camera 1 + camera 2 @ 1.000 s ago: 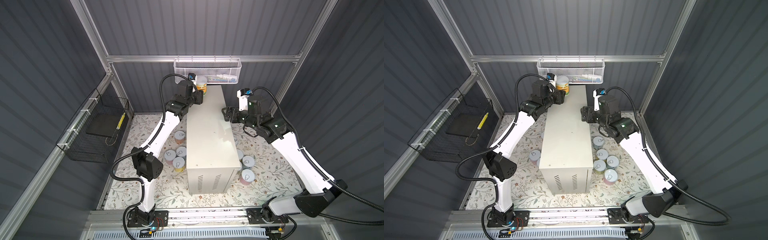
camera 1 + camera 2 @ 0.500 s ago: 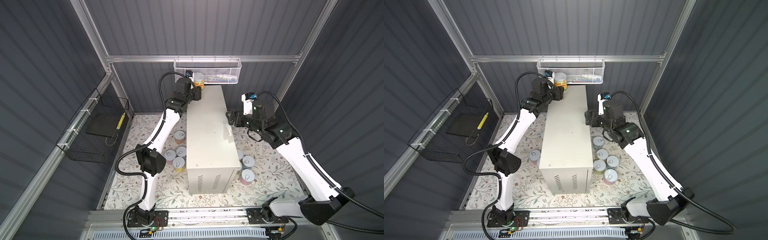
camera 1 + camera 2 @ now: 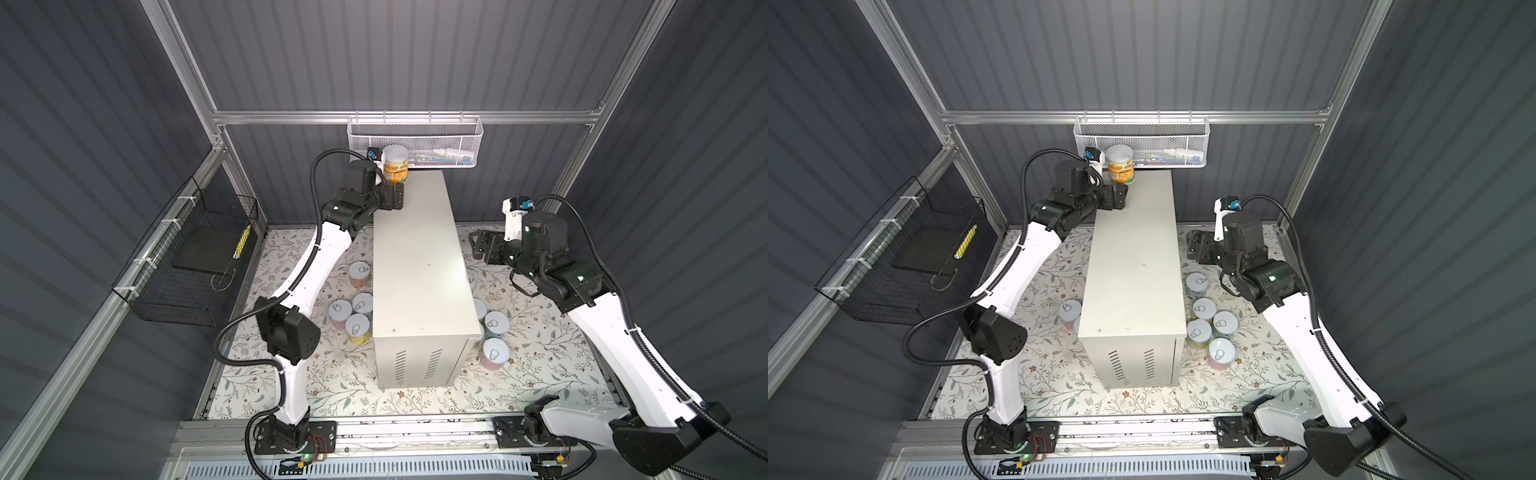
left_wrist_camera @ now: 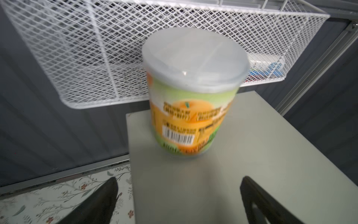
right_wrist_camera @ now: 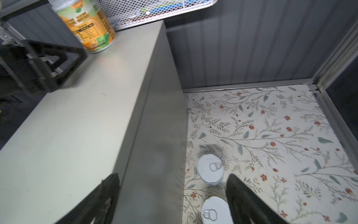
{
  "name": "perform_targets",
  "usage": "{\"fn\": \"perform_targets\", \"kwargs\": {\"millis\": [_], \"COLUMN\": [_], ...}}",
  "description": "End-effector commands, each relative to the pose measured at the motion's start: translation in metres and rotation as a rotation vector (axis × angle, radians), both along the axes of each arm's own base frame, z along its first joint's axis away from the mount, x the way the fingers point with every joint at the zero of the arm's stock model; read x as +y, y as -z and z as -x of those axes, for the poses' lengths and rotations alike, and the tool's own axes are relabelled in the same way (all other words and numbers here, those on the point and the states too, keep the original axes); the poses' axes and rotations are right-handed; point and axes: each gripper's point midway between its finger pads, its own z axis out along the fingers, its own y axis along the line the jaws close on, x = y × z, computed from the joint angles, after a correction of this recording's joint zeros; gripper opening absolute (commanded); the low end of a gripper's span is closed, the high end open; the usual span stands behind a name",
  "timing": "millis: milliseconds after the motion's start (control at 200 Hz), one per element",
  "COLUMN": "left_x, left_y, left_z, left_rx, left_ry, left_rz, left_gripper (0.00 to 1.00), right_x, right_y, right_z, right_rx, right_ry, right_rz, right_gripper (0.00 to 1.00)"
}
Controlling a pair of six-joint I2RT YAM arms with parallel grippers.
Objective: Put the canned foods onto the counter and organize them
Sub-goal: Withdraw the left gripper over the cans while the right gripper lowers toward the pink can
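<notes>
Four cans (image 3: 362, 304) wait on the mat (image 3: 332, 374), left of the tabletop (image 3: 419, 257); the left gripper (image 3: 394, 196) is wide apart, just beside the orange can (image 3: 395, 169) standing at the tabletop's far left corner; it should back off straight, not bumping it; the right gripper (image 3: 478, 247), apart and empty, hangs near more cans (image 3: 496, 323); best drop straight onto one.

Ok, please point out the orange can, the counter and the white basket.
orange can (image 3: 395, 172): in a top view, on its label.
counter (image 3: 419, 266): in a top view, on its bare flat top.
white basket (image 3: 415, 137): in a top view, on its mesh wall.
</notes>
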Motion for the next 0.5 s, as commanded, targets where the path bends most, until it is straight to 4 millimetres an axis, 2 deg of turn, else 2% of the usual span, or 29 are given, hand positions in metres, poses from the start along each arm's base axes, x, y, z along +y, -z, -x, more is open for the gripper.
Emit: {"fn": "perform_targets", "kwargs": {"millis": [0, 25, 65, 170, 250, 260, 270, 335, 440, 490], "left_x": [0.037, 0.042, 0.051, 0.078, 0.095, 0.096, 0.098, 0.111, 0.135, 0.139], "left_y": [-0.047, -0.050, -0.052, -0.043, -0.020, -0.011, -0.012, 0.016, 0.054, 0.070], "left_z": [0.046, 0.054, 0.064, 0.087, 0.107, 0.109, 0.112, 0.132, 0.164, 0.180], "left_rx": [-0.075, -0.076, -0.069, -0.001, 0.067, 0.087, 0.087, 0.147, 0.254, 0.296], "left_ry": [-0.041, -0.048, -0.066, -0.153, -0.191, -0.195, -0.198, -0.223, -0.299, -0.290], "left_rz": [-0.031, -0.036, -0.047, -0.074, -0.110, -0.117, -0.112, -0.116, -0.114, -0.117], "left_gripper": [1.00, 0.99, 1.00, 1.00, 1.00, 1.00, 1.00, 1.00, 1.00, 1.00], "right_x": [-0.020, -0.022, -0.029, -0.045, -0.052, -0.053, -0.054, -0.059, -0.061, -0.061], "right_y": [0.021, 0.033, 0.039, 0.091, 0.123, 0.125, 0.129, 0.148, 0.181, 0.196], "right_z": [0.016, 0.018, 0.030, 0.053, 0.072, 0.074, 0.077, 0.090, 0.112, 0.121], "right_rx": [0.065, 0.099, 0.117, 0.273, 0.363, 0.369, 0.378, 0.426, 0.535, 0.585], "right_ry": [0.065, 0.071, 0.086, 0.138, 0.164, 0.168, 0.172, 0.195, 0.207, 0.207], "right_rz": [0.034, 0.047, 0.054, 0.111, 0.117, 0.115, 0.114, 0.101, 0.093, 0.093], "right_gripper": [0.90, 0.91, 0.91, 0.92, 0.93, 0.93, 0.93, 0.93, 0.93, 0.93]}}
